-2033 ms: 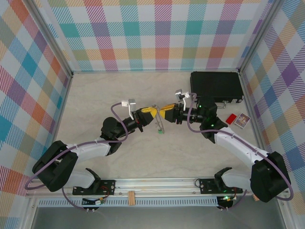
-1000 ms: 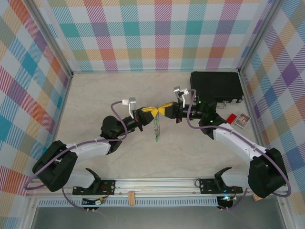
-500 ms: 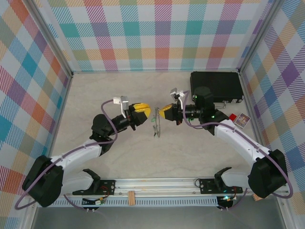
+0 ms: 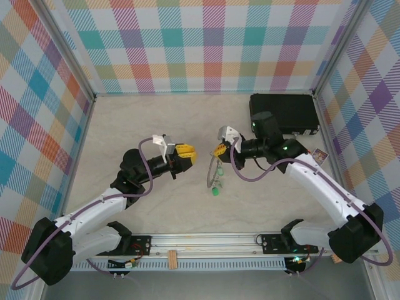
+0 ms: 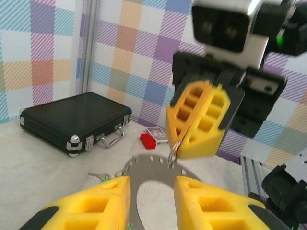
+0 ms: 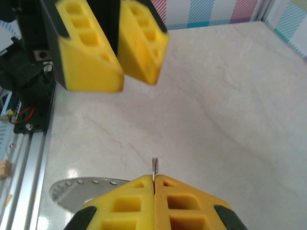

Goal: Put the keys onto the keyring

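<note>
Right claw (image 4: 218,152) clamped on keyring (image 4: 213,175), keys (image 4: 215,190) dangling below, left claw (image 4: 189,154) parted and empty opposite, black case (image 4: 284,112) behind

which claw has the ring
The right claw, shut on the ring hanging from its tips; the left claw is open, holding nothing.

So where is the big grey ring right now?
In the top view the ring hangs over mid-table from the shut right gripper, across from the left gripper, with a green-tagged key at its near end.
</note>
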Robot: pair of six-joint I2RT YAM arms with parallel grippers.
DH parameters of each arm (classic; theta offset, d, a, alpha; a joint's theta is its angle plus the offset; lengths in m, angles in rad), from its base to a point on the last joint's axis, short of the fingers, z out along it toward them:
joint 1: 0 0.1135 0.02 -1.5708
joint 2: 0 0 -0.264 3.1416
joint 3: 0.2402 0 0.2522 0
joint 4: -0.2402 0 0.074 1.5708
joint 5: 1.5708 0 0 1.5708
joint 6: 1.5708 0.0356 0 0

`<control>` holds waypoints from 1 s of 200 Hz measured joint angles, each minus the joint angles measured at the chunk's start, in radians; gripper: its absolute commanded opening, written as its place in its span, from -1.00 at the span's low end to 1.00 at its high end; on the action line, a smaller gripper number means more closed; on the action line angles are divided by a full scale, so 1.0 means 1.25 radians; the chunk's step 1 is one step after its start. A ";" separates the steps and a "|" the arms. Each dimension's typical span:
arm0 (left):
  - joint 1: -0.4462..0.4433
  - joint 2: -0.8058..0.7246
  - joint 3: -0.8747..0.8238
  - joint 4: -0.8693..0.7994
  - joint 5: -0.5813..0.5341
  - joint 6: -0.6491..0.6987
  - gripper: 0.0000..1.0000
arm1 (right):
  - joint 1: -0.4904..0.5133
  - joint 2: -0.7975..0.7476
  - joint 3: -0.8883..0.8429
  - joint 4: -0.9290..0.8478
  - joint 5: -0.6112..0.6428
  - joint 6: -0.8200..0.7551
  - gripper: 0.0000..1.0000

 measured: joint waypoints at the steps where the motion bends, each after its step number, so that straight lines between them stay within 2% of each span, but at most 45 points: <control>1: -0.001 0.000 0.000 -0.001 0.000 0.002 -0.42 | 0.000 0.000 0.003 -0.005 0.000 -0.004 -1.00; 33: -0.036 0.010 0.000 -0.046 0.008 0.042 -0.43 | 0.009 0.027 0.064 -0.101 -0.008 -0.075 -1.00; 72: -0.042 0.011 0.000 -0.054 0.031 0.052 -0.46 | 0.024 0.070 0.079 -0.161 -0.015 -0.103 -1.00; 200: -0.052 0.053 0.023 -0.051 0.097 0.051 -0.54 | 0.050 0.106 0.092 -0.189 -0.056 -0.102 -1.00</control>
